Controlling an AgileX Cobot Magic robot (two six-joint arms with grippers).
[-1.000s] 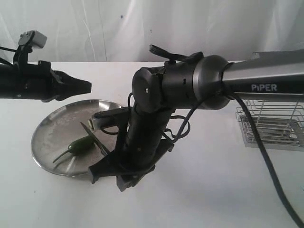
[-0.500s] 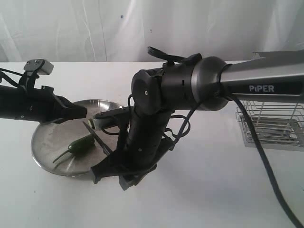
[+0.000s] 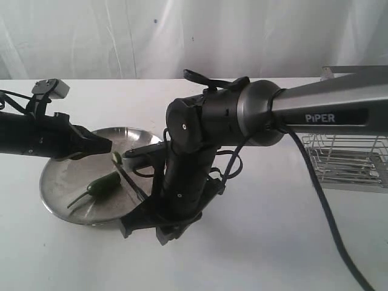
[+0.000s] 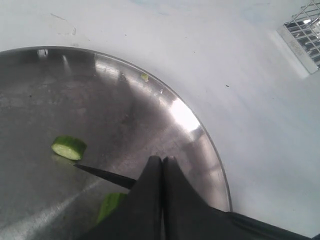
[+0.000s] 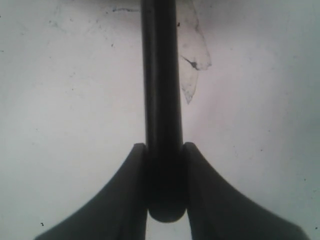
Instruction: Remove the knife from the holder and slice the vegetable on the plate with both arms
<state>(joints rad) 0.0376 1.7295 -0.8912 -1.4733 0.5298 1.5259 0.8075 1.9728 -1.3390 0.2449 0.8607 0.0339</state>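
Observation:
The round steel plate (image 3: 63,173) lies left of centre with the dark green vegetable (image 3: 103,185) on it. A cut piece (image 3: 116,157) with a pale face lies apart from it. My right gripper (image 3: 148,212) is shut on the black handle of the knife (image 3: 130,182), whose blade slants over the plate beside the vegetable. The right wrist view shows the handle (image 5: 161,75) clamped between both fingers (image 5: 132,170). My left gripper (image 3: 106,145) hovers shut and empty over the plate's far side. In its wrist view the closed tips (image 4: 162,161) sit above the blade (image 4: 102,174), the vegetable (image 4: 111,204) and the slice (image 4: 69,147).
The wire holder (image 3: 345,160) stands at the right, behind the right arm's long silver link (image 3: 327,109); its corner shows in the left wrist view (image 4: 305,30). A black cable (image 3: 330,200) hangs from that arm over the white table (image 3: 273,242).
My left gripper has dropped from above the plate's far rim to low over the plate. The right arm has sunk slightly and the blade has shifted a little right.

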